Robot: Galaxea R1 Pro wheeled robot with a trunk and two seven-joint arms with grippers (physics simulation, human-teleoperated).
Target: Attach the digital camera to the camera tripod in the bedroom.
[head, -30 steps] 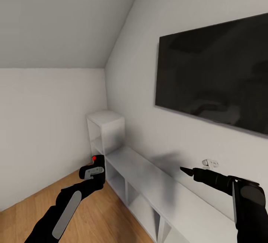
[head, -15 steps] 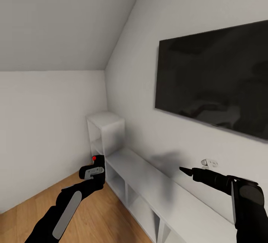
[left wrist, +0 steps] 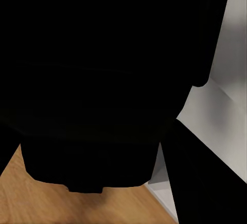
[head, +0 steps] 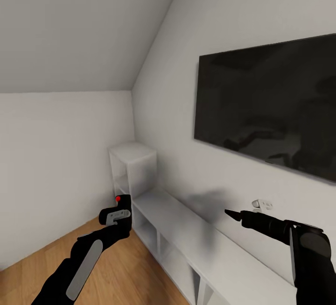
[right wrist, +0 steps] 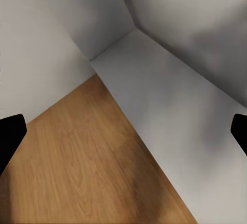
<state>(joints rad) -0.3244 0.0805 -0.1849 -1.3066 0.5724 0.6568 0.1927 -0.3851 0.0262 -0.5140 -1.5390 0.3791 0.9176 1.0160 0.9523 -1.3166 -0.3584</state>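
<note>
Left hand carrying the camera in a white-walled bedroom corner, right hand hanging free over the shelving.

The left hand is clenching around the digital camera, which is showing its red dot on top at about 7 o'clock in the head view; in the left wrist view the camera is sitting as a dark mass right against the lens. The right hand, at about 4 o'clock, is reaching forward with nothing in it, its fingertips standing well apart in the right wrist view. Beneath it the low white shelving is running along the wall, with a taller white cube unit at its far end. A dark television is hanging on the wall at 2 o'clock. The wood plank floor is lying at 6 o'clock.
</note>
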